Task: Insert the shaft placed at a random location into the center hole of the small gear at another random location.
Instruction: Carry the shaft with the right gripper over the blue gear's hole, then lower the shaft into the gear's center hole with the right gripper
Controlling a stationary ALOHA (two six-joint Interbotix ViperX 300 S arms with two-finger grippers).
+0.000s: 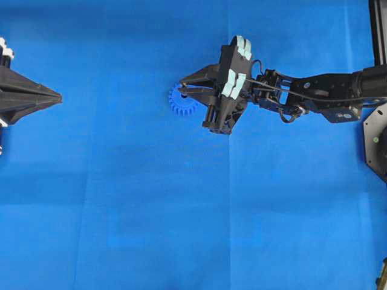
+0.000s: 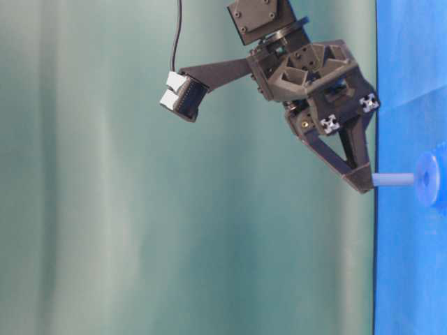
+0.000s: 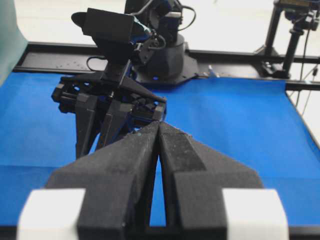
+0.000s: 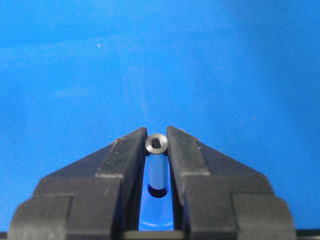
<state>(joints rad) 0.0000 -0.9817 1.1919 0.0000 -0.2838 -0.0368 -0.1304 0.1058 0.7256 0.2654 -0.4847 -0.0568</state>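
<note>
**Steel pin pinched above the blue gear**

At the far left of the overhead view, the left gripper (image 1: 59,96) hangs idle above the blue cloth (image 1: 151,211). Its two matte black, wedge-shaped fingers (image 3: 135,165) are pressed flat together, with nothing between them, and their grainy faces meet in a thin seam in the left wrist view.

Near the middle sits the small gear (image 1: 182,101), bright blue plastic with fine square teeth round its rim, flat on the cloth. The right gripper (image 1: 183,88) hangs partly over it, but the center hole can be made out.

The right gripper's angular black fingers (image 4: 125,155) are clenched on the shaft (image 4: 156,165), a short, smooth, silvery cylinder with a small recess in its end face. In the table-level view the shaft (image 2: 393,180) juts from the fingertips toward the gear's pale round hub (image 2: 427,179), and its far end reaches the hub.

Further right stretches the black, cabled right arm (image 1: 320,93).
</note>
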